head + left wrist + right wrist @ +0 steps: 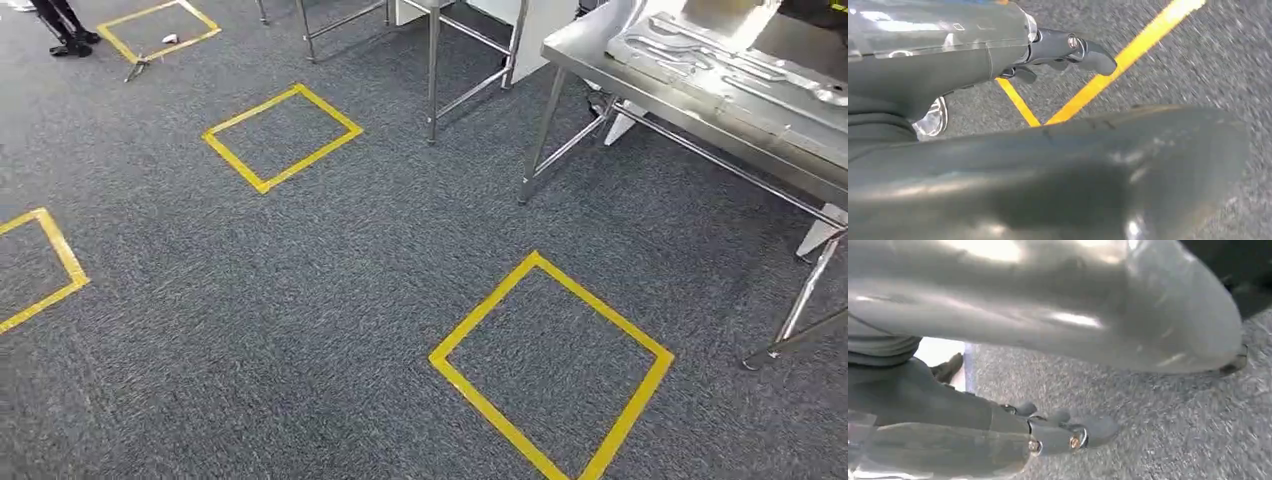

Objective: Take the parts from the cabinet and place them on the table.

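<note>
Parts (720, 60), pressed sheet-metal pieces, are lying on the steel table (600, 75) up at about two o'clock from the robot. I can't make out the cabinet they're meant to come from.

Sweeping across from the left, a person's shoes (68, 38) stand far off at eleven o'clock beside a taped yellow square (205, 20). Another yellow square (345, 125) sits on the grey carpet (300, 300) near twelve, with bare steel table frames (433, 70) behind it. The nearest square (548, 268) lies low at about four o'clock.

Now the hands. The left hand (1048, 47) hangs over the carpet and a yellow tape line (1128, 52), fingers loosely apart, and nothing shows between them. I read it as released. The right hand (1058, 432) looks the same, slack over bare carpet with nothing visible in it.

What matters next is that the parts lie up and to the right, so the right hand is the nearer one. Their long axis follows the table edge, running from ten o'clock down to four. The end pointing towards four runs out of the head view. By my reckoning the robot is between stations, and any reach here would need a turn to the right first.
</note>
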